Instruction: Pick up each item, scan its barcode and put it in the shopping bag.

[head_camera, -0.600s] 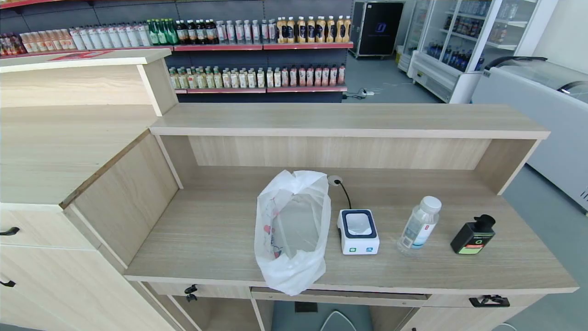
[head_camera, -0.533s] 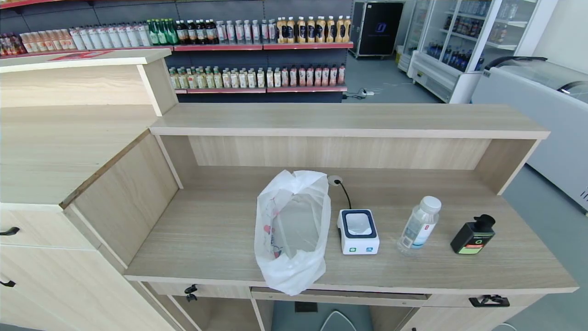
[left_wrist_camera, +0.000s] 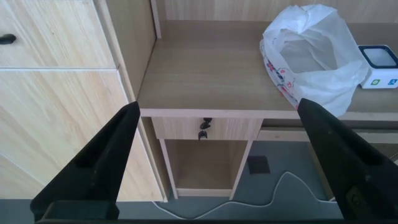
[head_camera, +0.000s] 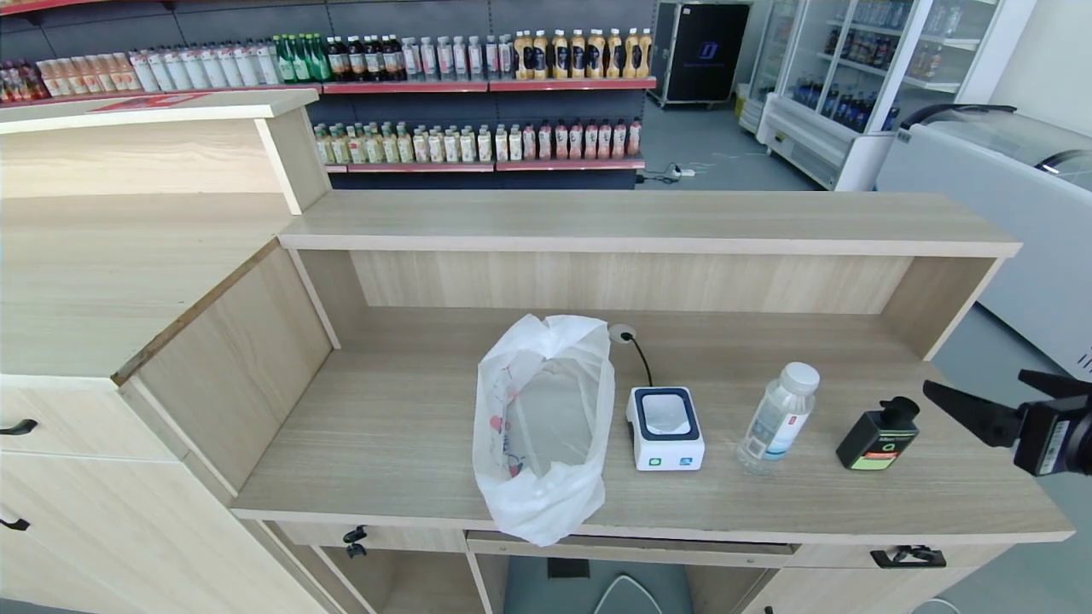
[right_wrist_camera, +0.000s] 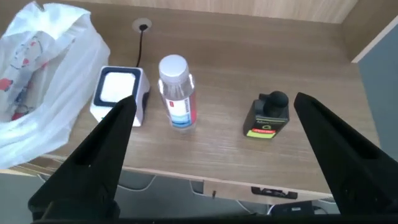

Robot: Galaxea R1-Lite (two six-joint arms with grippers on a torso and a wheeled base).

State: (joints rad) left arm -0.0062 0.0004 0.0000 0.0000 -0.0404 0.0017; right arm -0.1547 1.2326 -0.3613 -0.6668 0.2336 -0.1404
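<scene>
A white plastic shopping bag [head_camera: 543,426] stands open on the wooden counter [head_camera: 401,426]. To its right sits a white barcode scanner [head_camera: 665,428], then an upright clear water bottle [head_camera: 778,418] with a white cap, then a black pump bottle [head_camera: 878,437]. My right gripper [head_camera: 972,380] hovers open just right of the black bottle, off the counter's right end. From its wrist I see the water bottle [right_wrist_camera: 177,93], black bottle [right_wrist_camera: 267,115], scanner [right_wrist_camera: 115,93] and bag [right_wrist_camera: 43,81] beyond my right gripper [right_wrist_camera: 214,98]. My left gripper [left_wrist_camera: 217,104] hangs open and empty before the counter's front edge, left of the bag [left_wrist_camera: 311,56].
A raised back shelf [head_camera: 648,222] overhangs the counter's rear, and a wooden side wall [head_camera: 239,358] closes its left end. The scanner's cable [head_camera: 640,358] runs back to a hole. Store shelves of drinks [head_camera: 478,145] and freezers [head_camera: 998,213] stand behind.
My right gripper has come into the head view at the right edge, near the black pump bottle. The items on the counter have not moved.
</scene>
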